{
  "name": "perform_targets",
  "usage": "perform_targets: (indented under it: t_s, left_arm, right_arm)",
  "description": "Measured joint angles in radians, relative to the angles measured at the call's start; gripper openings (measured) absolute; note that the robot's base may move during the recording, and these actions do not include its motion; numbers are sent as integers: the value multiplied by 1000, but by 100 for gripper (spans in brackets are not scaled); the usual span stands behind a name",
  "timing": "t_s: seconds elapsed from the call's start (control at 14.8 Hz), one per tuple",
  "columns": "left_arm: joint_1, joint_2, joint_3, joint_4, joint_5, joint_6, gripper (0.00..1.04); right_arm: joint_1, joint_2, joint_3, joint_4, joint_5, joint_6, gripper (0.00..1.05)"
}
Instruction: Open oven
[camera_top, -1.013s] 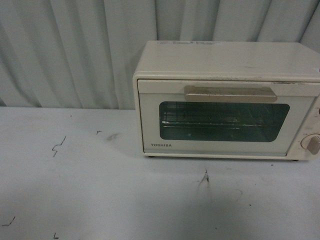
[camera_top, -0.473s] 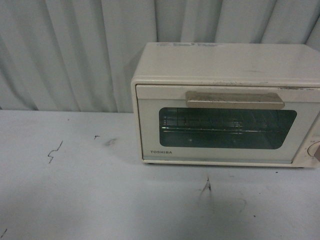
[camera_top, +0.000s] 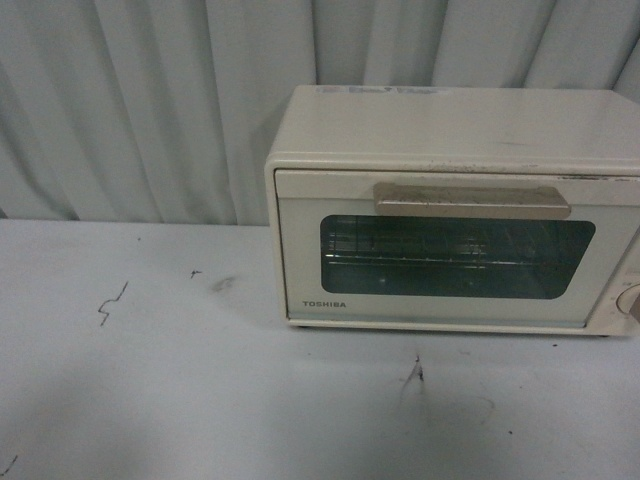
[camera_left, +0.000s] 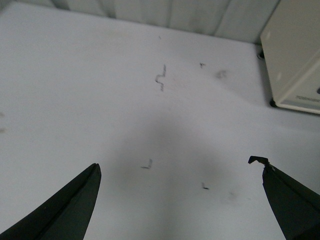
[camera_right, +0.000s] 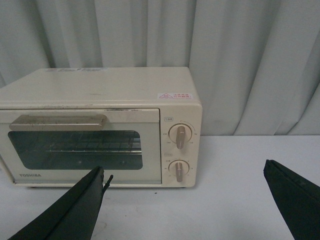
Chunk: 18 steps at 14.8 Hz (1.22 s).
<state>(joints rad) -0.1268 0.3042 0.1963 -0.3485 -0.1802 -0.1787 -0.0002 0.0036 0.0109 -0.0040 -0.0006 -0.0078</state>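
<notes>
The cream-white oven (camera_top: 455, 130) stands at the right of the white table, against the curtain. Its door is shut, with a beige bar handle (camera_top: 472, 200) above the dark glass window (camera_top: 455, 258). A wire rack shows through the glass. The right wrist view faces the oven (camera_right: 100, 90) from a short way off, with its handle (camera_right: 58, 121) and two round knobs (camera_right: 180, 135). My right gripper (camera_right: 182, 172) is open and empty in front of it. My left gripper (camera_left: 177, 165) is open over bare table, with the oven's corner (camera_left: 295, 55) off to one side. Neither arm appears in the front view.
The white table (camera_top: 150, 350) carries small dark scuff marks (camera_top: 112, 303). A pale pleated curtain (camera_top: 140, 100) hangs close behind the oven and closes off the back.
The front view has shifted slightly, so the oven sits a little lower and further right in it than a second ago. The oven door stays shut.
</notes>
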Motion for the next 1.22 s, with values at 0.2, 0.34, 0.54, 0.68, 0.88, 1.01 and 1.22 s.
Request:
perform_targets:
  t_s: [0.2,0.34,0.54,0.68,0.88,1.01,1.22]
  left_arm:
    - [-117,385,73,261,32,-234,98]
    - [-188,652,106,477,83,-337,98]
    - [-305,958,138,753,190,-507,98]
    - [-390,1135,157,920,224,-638,98]
    - [-488,1405,262,1126,248,-795,98]
    - [-526,1531,319,1185,241,-874,98]
    - [-558,1637,369,1250,180,-972,98]
  right_arm:
    - [0,0,0,0,1,0,98]
    - [0,0,0,0,0,0,98]
    - [0,0,0,0,1,0,98]
    - [0,0,0,0,0,0,98]
    - [0,0,0,0,1,0,98]
    - [0,0,0,0,0,0,98]
    - [0,0,0,0,1,0,98]
